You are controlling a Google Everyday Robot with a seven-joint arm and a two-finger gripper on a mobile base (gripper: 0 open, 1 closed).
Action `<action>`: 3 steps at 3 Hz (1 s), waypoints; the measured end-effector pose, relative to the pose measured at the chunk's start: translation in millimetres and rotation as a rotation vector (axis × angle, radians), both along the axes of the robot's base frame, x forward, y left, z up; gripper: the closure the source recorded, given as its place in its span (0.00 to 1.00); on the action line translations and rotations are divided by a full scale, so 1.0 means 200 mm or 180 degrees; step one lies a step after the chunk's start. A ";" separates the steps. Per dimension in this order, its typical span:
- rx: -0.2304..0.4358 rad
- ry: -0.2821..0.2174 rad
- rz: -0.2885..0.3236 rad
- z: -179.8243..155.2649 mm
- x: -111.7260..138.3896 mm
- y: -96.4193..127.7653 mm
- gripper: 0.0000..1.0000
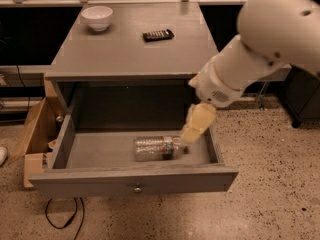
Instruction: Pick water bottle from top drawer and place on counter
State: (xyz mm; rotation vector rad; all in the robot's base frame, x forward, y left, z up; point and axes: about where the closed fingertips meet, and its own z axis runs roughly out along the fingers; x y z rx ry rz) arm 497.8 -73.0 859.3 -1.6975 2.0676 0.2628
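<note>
The water bottle (154, 148) lies on its side on the floor of the open top drawer (132, 180), cap end to the right, label band near the neck. My gripper (194, 127) hangs from the white arm that reaches in from the upper right. It is over the right part of the drawer, just above and right of the bottle's cap end. The grey counter (127, 46) is the cabinet top behind the drawer.
A white bowl (97, 17) stands at the counter's back left and a black remote-like object (158, 34) lies near its back middle. A cardboard box (35, 139) stands on the floor left of the drawer. A black cable (62, 218) lies on the floor in front.
</note>
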 end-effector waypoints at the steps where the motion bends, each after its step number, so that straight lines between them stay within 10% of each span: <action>1: 0.0314 -0.0064 0.0024 -0.17 0.11 0.26 0.00; 3: 0.0148 -0.0071 0.0097 -0.35 0.18 0.32 0.00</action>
